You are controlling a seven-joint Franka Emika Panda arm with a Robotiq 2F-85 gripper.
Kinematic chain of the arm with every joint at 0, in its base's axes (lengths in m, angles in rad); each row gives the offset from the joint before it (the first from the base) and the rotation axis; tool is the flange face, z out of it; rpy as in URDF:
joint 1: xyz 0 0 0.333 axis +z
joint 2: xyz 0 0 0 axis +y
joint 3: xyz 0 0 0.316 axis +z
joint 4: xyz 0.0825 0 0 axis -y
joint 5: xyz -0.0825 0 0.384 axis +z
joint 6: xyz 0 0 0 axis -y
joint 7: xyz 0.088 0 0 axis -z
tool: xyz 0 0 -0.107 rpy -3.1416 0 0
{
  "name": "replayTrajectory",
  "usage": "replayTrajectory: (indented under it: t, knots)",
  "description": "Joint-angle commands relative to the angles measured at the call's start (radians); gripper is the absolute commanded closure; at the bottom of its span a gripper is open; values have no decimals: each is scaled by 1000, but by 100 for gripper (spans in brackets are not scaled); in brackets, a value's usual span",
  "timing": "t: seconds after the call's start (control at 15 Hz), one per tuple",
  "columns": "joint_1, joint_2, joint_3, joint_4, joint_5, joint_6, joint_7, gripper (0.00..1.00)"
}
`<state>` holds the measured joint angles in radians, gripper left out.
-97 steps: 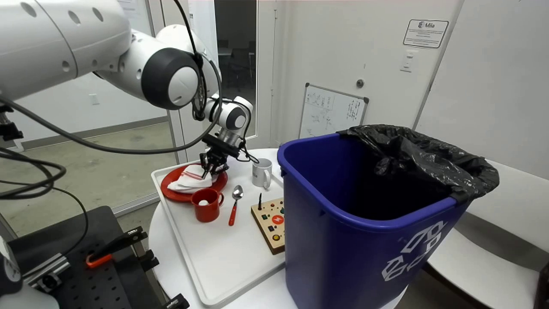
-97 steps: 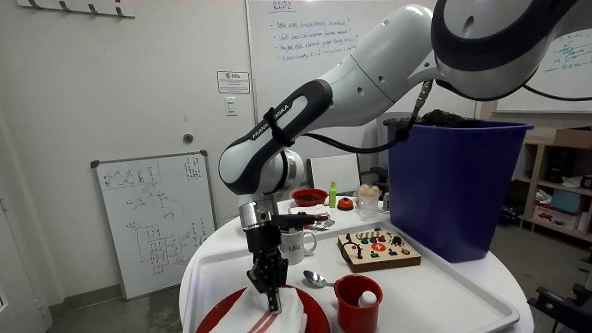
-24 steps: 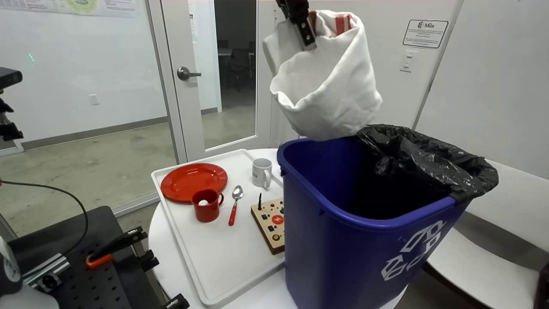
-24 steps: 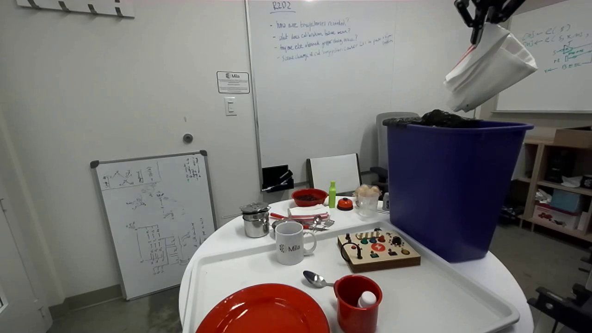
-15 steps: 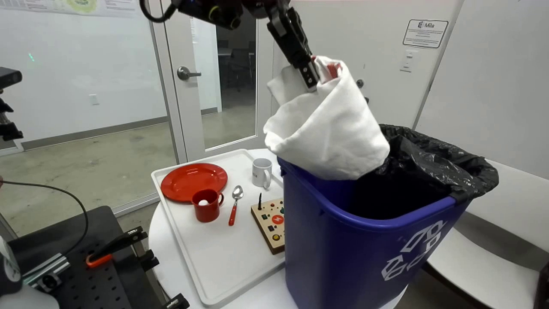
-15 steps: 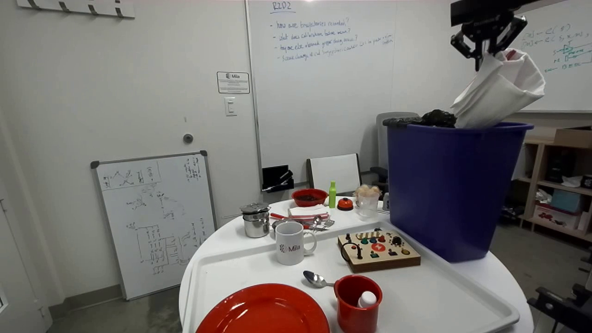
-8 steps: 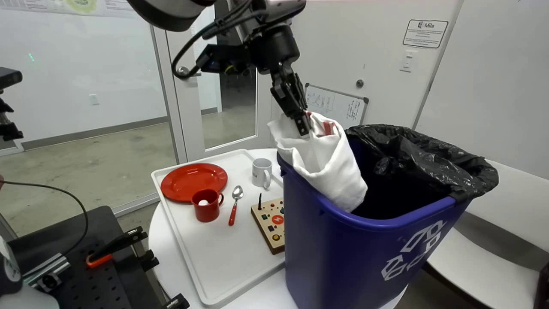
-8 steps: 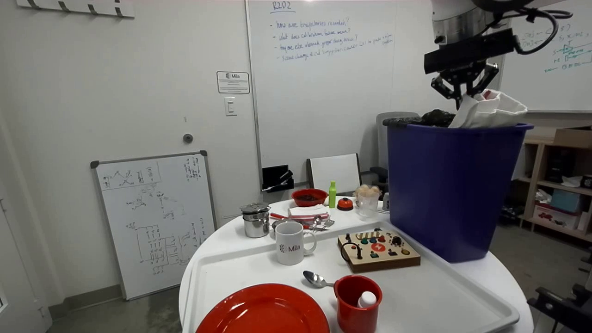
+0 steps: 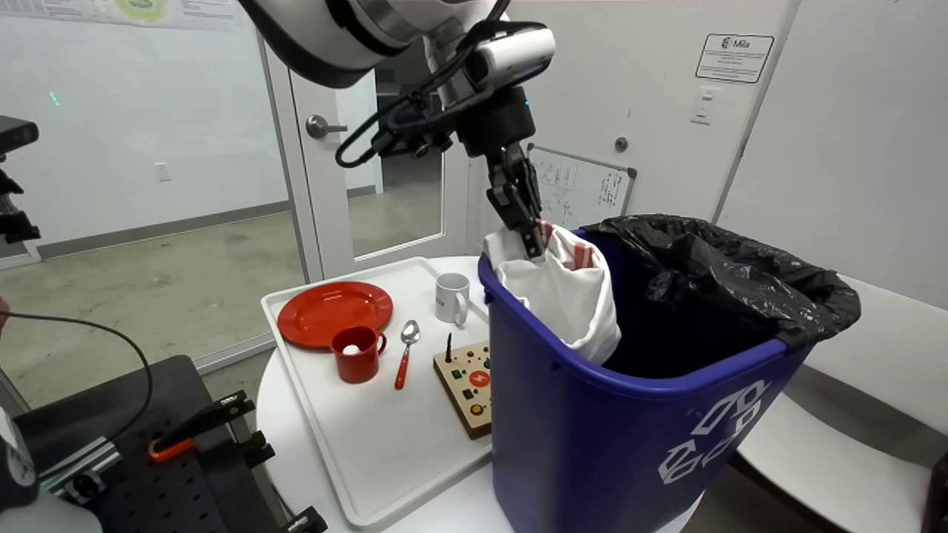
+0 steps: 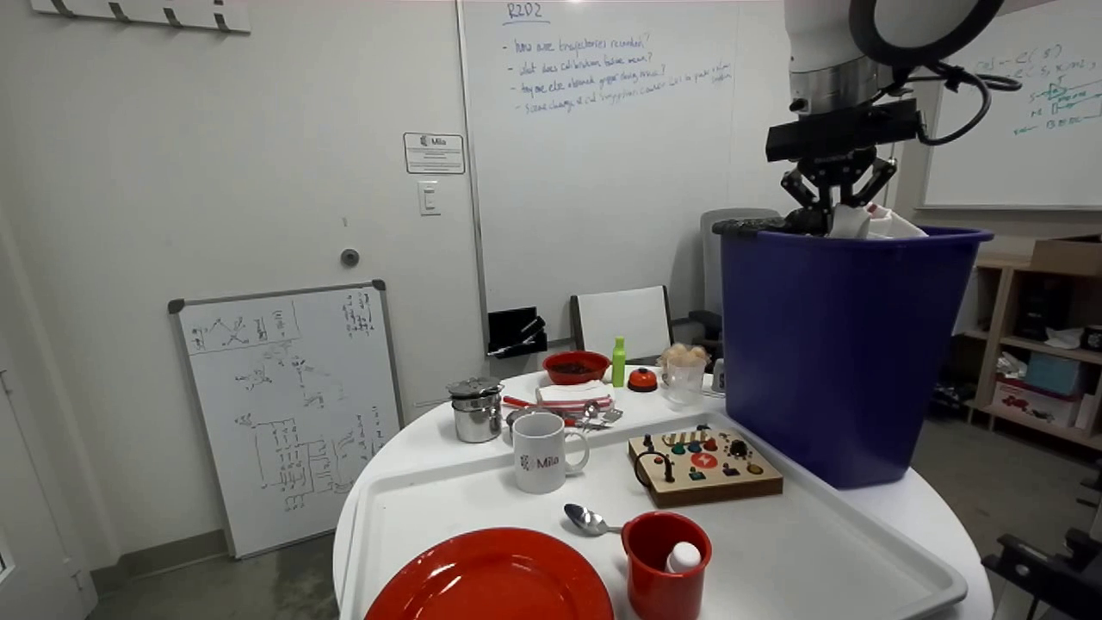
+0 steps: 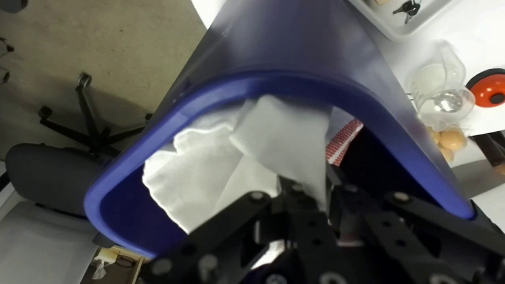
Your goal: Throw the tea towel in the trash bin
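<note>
The white tea towel with red stripes hangs bunched inside the mouth of the blue trash bin, against one wall. My gripper is shut on its upper part, just above the rim. In an exterior view only the towel's top shows over the bin, below my gripper. In the wrist view the towel lies within the bin's rim, and a fold of it is pinched between my fingers. The towel's lower end is hidden in the bin.
A black bag covers part of the bin's rim. The tray holds a red plate, red cup, spoon, white mug and button board. Another folded striped cloth lies behind the tray.
The towel was on the red plate with my gripper at it. It was then lifted and carried over to the bin. In the last second, gripper and towel moved down into the bin's mouth.
</note>
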<state>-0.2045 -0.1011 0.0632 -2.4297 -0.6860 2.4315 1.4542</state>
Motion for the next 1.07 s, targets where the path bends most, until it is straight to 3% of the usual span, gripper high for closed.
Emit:
replayTrajectory:
  t: [0.0, 0.13, 0.2, 0.33, 0.47, 0.8, 1.0]
  knots:
    - [30, 29, -66, -9, 70, 99, 27, 89]
    - [30, 43, -93, -25, 158, 158, 19, 89]
    - [29, 49, -104, -34, 213, 188, 10, 64]
    - [30, 57, -118, -47, 289, 238, -2, 56]
    - [33, 60, -124, -50, 320, 271, -2, 41]
    - [36, 29, -115, -38, 254, 244, 55, 5]
    - [30, -22, -101, -37, 169, 189, 119, 0]
